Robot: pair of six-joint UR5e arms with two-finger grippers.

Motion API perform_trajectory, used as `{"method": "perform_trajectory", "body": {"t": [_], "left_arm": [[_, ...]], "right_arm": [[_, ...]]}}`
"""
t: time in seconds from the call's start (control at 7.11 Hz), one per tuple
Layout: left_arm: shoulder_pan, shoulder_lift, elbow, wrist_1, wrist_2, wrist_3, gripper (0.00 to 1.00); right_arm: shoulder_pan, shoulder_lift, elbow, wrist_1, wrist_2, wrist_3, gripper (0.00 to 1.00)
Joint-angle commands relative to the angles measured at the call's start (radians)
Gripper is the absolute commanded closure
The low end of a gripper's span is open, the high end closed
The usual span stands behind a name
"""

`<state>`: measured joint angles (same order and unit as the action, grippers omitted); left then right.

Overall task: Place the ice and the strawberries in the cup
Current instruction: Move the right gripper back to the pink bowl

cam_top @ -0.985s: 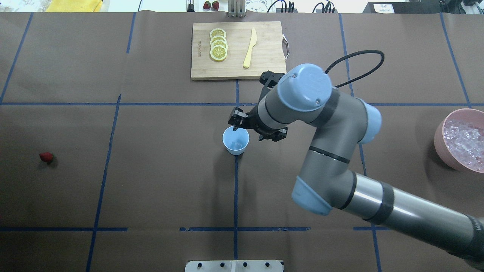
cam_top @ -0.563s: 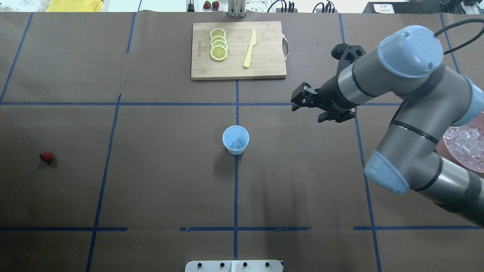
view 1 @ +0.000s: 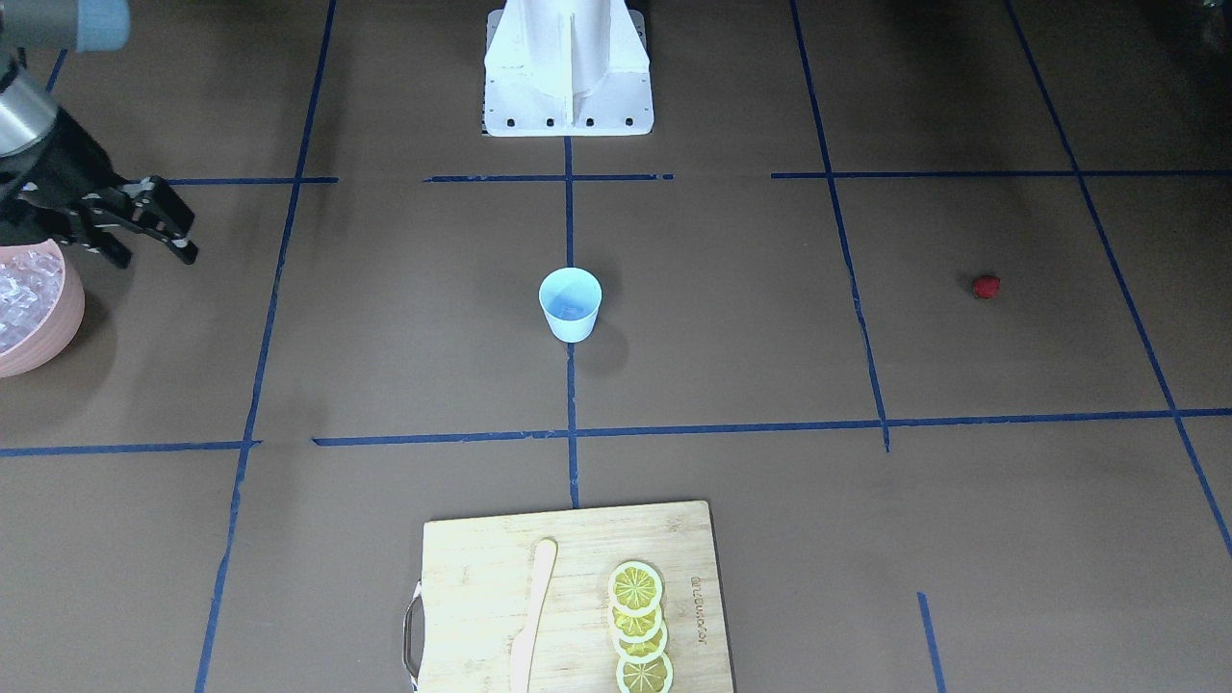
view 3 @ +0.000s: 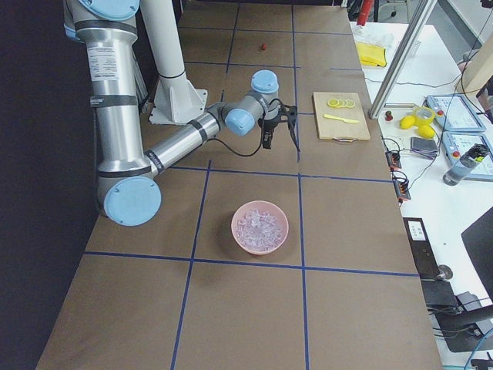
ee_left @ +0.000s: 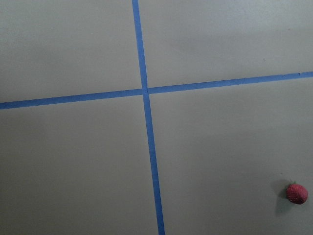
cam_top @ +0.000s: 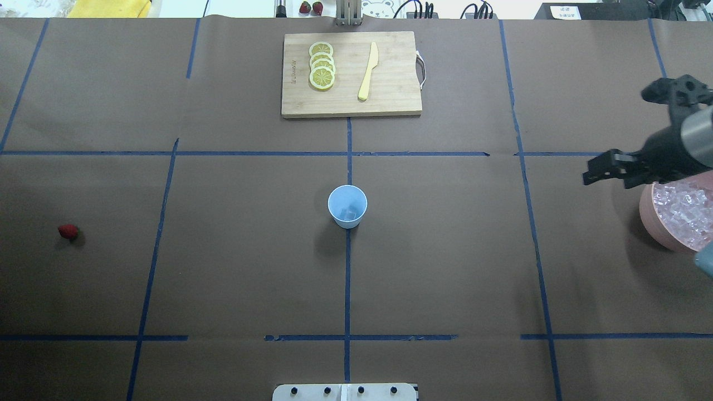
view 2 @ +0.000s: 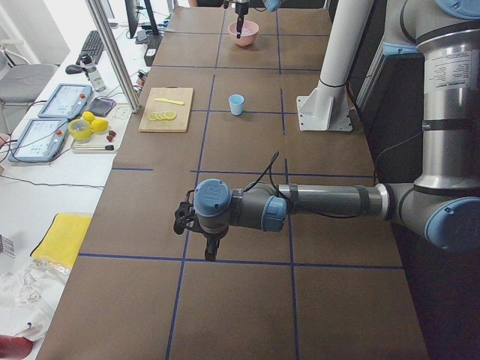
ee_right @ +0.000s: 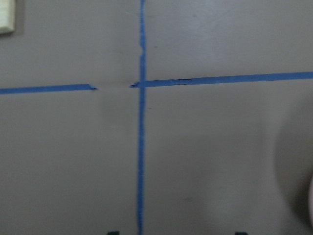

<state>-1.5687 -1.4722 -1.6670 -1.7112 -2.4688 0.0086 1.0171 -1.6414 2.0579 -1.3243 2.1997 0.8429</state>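
The light-blue cup (cam_top: 347, 206) stands upright at the table's middle, also in the front view (view 1: 570, 303). A clear ice cube (cam_top: 350, 213) lies inside it. More ice (cam_top: 682, 214) fills the pink bowl (cam_top: 649, 220) at the far right. My right gripper (cam_top: 607, 181) is open and empty, just left of and above the bowl's rim; the front view (view 1: 154, 258) shows it too. The strawberry (cam_top: 68, 231) lies on the table at the far left and shows low right in the left wrist view (ee_left: 297, 193). My left gripper (view 2: 210, 251) shows only in the exterior left view; I cannot tell its state.
A wooden cutting board (cam_top: 390, 94) with lemon slices (cam_top: 322, 72) and a pale knife (cam_top: 367, 71) lies at the back middle. Two more strawberries (cam_top: 311, 7) sit beyond the table's back edge. The robot's white base (view 1: 568, 67) is in front of the cup.
My right arm has swung from right over the cup far to the right, to beside the pink bowl. The cup and the strawberry have not moved.
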Motion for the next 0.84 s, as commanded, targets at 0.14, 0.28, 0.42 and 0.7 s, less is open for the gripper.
{"method": "perform_trajectory", "body": {"t": [0.14, 0.28, 0.42, 0.7], "left_arm": [[0.002, 0.001, 0.003, -0.005, -0.001, -0.002, 0.0], [0.004, 0.001, 0.004, -0.005, -0.001, -0.002, 0.0], [0.006, 0.001, 0.004, -0.005, -0.001, -0.002, 0.0], [0.007, 0.001, 0.006, -0.005, -0.001, -0.002, 0.0]], "right_arm": [[0.165, -0.17, -0.097, 0.002, 0.035, -0.377, 0.11], [0.17, -0.172, -0.122, 0.002, 0.043, -0.383, 0.1], [0.17, -0.164, -0.162, 0.019, 0.044, -0.377, 0.1], [0.169, -0.159, -0.249, 0.104, 0.044, -0.372, 0.1]]}}
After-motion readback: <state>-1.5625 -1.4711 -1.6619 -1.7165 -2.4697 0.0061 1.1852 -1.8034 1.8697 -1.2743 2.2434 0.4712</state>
